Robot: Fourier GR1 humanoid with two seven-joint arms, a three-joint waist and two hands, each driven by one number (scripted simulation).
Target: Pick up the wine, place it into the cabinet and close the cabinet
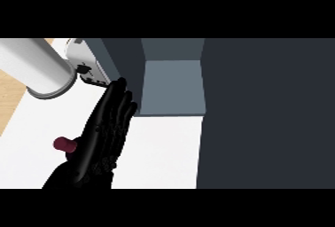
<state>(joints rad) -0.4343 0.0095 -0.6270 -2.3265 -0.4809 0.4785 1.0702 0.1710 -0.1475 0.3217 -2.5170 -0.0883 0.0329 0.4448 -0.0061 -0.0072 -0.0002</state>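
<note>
My left hand (pixel 104 133) rises from the lower left with straight fingers pointing up at the cabinet; it is open and holds nothing. The wine shows only as a small maroon bottle top (pixel 64 144) just left of that hand, close to the palm, the rest hidden behind it. The dark slate cabinet (pixel 262 111) fills the right side, and its open grey inside (pixel 171 84) lies just beyond the fingertips. A pale cylinder stands at the upper left. A white appliance beside it stands against the cabinet's edge.
White counter top (pixel 157 150) spreads below the cabinet opening and around the hand. A strip of wooden floor (pixel 8 97) runs along the far left edge.
</note>
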